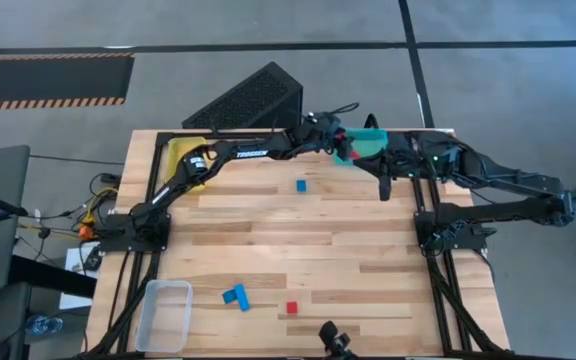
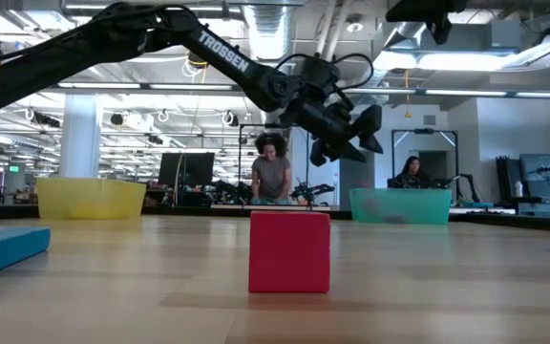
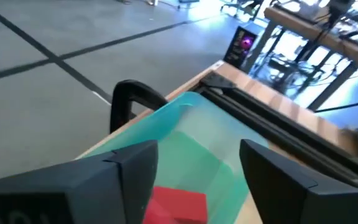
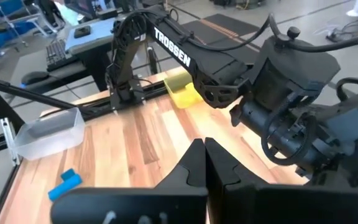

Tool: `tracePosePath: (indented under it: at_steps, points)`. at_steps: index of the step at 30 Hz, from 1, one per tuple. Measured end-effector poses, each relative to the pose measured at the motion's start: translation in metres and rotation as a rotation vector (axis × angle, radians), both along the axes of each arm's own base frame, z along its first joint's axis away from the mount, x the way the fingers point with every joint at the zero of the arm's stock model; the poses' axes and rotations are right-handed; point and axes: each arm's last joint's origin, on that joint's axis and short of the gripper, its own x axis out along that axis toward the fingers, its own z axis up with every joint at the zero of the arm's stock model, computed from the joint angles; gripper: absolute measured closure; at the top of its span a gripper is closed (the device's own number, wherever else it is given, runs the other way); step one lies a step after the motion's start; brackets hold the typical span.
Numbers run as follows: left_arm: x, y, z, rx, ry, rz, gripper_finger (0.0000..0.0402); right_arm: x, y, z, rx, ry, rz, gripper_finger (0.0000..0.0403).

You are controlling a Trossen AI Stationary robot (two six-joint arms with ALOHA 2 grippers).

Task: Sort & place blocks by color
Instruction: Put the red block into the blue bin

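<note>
We take the teal bin (image 1: pixel 368 143) as our landmark: it sits at the far edge of the table (image 1: pixel 368 260), and our left gripper (image 1: pixel 336 136) reaches over its near-left rim, because that is where the reds appear to be going. In the left wrist view a red block (image 3: pixel 176 204) shows between our spread fingers (image 3: pixel 126 171), with the bin's teal floor just beyond; the jaws stand wide, and whether the block is pinched, falling or already lying in the bin we cannot tell. Our right gripper (image 4: pixel 205 167) hangs just on the near side of the bin, fingers pressed together and empty, parked where it keeps out of the left arm's path. The other blocks lie well short of the bin: a small blue cube (image 1: pixel 301 185) nearest, then a blue bar (image 1: pixel 235 295) and a red cube (image 1: pixel 291 308) near the table's front edge. The yellow bin (image 1: pixel 180 158) stands far to the left of the teal one, along the same far edge, and the clear bin (image 1: pixel 164 312) at the opposite front corner, spaced so that colours stay apart.
</note>
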Motion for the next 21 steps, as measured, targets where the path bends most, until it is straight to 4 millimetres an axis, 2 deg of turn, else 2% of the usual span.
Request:
tracePosePath:
  at_steps: [6,10,14,17,21]
  points:
    - [-0.003,-0.001,0.002,-0.088,0.005,-0.088,0.0177,0.0,0.002,0.0,-0.009,0.004,-0.022,0.0398]
    - [-0.017,-0.008,0.036,-0.107,0.064,-0.112,0.019,0.004,0.0,-0.005,0.0,0.042,-0.023,0.0397]
    - [-0.04,-0.016,0.069,-0.01,0.227,-0.127,0.0214,0.007,-0.001,-0.015,0.016,0.112,-0.024,0.0396]
    - [-0.054,-0.024,0.081,0.059,0.364,-0.131,0.0235,0.01,-0.001,-0.033,0.038,0.152,-0.027,0.0395]
    - [-0.071,-0.033,0.09,0.042,0.501,-0.175,0.0259,0.014,0.0,-0.065,0.13,0.147,-0.05,0.0395]
